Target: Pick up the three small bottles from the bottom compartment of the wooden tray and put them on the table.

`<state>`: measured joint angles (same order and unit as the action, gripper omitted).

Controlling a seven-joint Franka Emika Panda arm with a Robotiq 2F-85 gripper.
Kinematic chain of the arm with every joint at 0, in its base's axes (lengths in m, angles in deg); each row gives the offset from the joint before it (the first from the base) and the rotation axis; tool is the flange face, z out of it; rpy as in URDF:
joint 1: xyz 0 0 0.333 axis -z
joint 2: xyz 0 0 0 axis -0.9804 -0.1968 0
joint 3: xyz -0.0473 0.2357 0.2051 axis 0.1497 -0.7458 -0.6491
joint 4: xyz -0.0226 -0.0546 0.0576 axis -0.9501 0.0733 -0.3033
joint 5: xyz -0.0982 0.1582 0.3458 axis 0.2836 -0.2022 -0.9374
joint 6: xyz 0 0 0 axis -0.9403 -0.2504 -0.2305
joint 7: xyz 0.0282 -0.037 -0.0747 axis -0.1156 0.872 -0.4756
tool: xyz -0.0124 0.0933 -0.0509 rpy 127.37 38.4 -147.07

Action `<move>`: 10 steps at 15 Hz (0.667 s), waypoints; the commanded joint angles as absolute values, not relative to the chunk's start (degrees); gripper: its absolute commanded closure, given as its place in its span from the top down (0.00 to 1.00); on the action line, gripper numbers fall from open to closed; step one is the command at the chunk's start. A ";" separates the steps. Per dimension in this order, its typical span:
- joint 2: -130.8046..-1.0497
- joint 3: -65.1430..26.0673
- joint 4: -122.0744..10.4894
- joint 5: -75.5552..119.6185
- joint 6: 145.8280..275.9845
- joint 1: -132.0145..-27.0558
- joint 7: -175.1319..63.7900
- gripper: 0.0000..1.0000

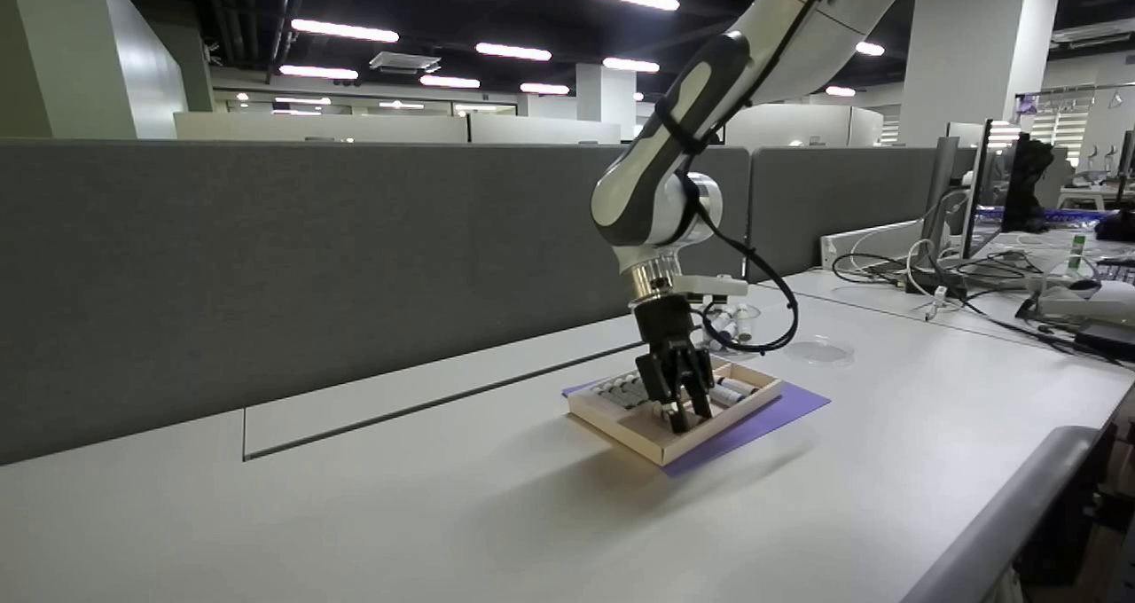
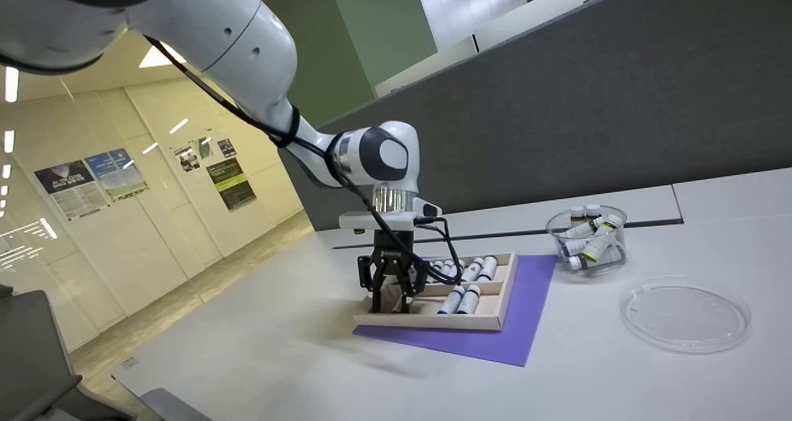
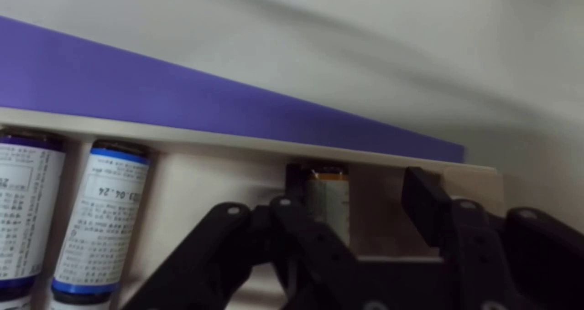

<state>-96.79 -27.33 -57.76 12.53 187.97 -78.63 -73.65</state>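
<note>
The wooden tray (image 1: pixel 621 429) (image 2: pixel 427 322) (image 3: pixel 205 136) lies on the white table (image 1: pixel 399 514) (image 2: pixel 247 347). Its front compartment holds three small bottles with white labels. Two bottles (image 2: pixel 451 299) (image 2: pixel 469 299) lie side by side at one end; they also show in the wrist view (image 3: pixel 102 214) (image 3: pixel 25 209). The third bottle (image 3: pixel 333 196), with an orange band, lies near the other end. My gripper (image 1: pixel 693 418) (image 2: pixel 390 306) (image 3: pixel 358 193) is open and down in this compartment, with the orange-banded bottle between its fingers. One finger is right beside the bottle; a gap separates the other. The finger hides part of it.
The tray's back compartment holds a row of several more bottles (image 2: pixel 479 269) (image 1: pixel 622 392). A purple mat (image 2: pixel 533 297) (image 3: pixel 159 84) lies under the tray. A clear dish of bottles (image 2: pixel 609 263) and a clear round lid (image 2: pixel 684 340) stand nearby. A grey partition (image 2: pixel 557 111) rises behind.
</note>
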 commanded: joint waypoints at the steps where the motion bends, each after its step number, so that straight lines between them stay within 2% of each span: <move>1: -97.16 -27.36 -56.14 13.29 187.07 -78.45 -71.94 0.26; 4: -97.01 -27.18 -55.95 13.38 187.03 -78.29 -71.89 0.03; 5: -96.87 -27.16 -55.80 13.21 186.74 -78.13 -71.80 0.00; 6: -96.63 -27.28 -55.65 12.92 186.31 -77.88 -71.88 0.05; 10: -93.21 -28.07 -54.84 11.26 184.02 -76.76 -72.23 0.05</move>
